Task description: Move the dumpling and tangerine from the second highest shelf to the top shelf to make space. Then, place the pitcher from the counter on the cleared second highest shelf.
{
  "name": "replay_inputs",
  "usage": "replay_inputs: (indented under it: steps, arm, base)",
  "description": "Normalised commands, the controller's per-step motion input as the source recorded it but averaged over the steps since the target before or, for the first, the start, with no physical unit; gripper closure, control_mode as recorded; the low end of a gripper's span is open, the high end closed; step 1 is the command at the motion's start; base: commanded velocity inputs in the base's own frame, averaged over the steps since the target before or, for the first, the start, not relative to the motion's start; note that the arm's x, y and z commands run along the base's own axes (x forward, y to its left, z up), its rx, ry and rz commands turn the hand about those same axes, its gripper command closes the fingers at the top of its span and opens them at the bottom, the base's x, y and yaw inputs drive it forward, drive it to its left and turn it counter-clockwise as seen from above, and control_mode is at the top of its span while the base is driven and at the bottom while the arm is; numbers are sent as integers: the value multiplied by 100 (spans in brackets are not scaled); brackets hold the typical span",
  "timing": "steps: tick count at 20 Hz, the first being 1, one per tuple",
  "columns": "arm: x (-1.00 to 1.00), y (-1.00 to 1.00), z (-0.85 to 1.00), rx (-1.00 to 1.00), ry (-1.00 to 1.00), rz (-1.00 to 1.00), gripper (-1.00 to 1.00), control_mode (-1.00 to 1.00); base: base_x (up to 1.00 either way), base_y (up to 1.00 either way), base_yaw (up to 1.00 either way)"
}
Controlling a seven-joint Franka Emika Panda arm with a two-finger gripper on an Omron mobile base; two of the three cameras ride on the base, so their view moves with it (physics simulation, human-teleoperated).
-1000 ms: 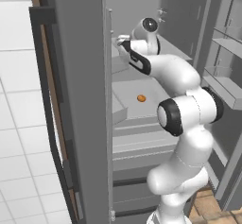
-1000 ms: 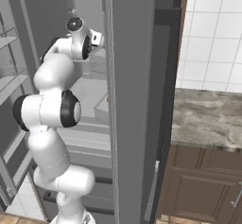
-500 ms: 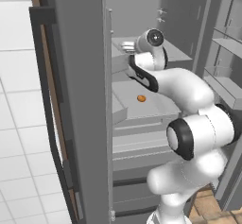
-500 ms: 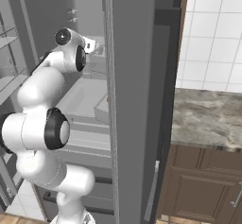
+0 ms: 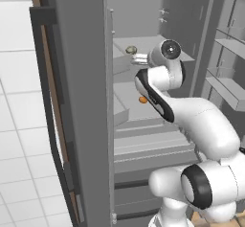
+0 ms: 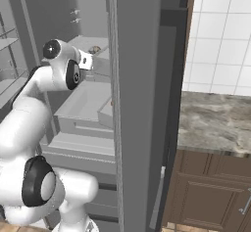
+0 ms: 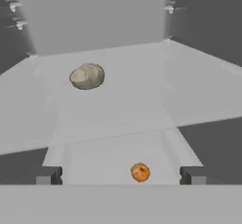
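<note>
While we are looking along our gripper [image 7: 121,176], its jaws are standing wide apart and gripping nothing. Just beyond the fingertips [image 7: 46,175], the tangerine [image 7: 140,172] is sitting on the second highest shelf [image 7: 113,159]. Farther in, the dumpling [image 7: 87,76] is resting on the top shelf [image 7: 142,86].

I've got the top shelf [image 7: 123,72] in the hand view, a thin flat grey slab, and the dumpling [image 7: 87,76] lies on it toward its left side, well back from the front edge. Below it sits the second highest shelf [image 7: 113,157], the tray with raised side rims, carrying the tangerine [image 7: 140,172] near its front. From the left base view I see the same: dumpling [image 5: 130,50] up top, tangerine [image 5: 142,99] one level down.
</note>
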Motion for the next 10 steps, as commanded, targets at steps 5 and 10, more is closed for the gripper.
replay_inputs:
  steps: [5, 10]
  arm:
    - [-81, 0, -34, 0, 16, 0, -100, -100]
    - [-59, 0, -42, 0, 20, 0, -100, -100]
  base:
    - [0, 0, 0]
    - [0, 0, 0]
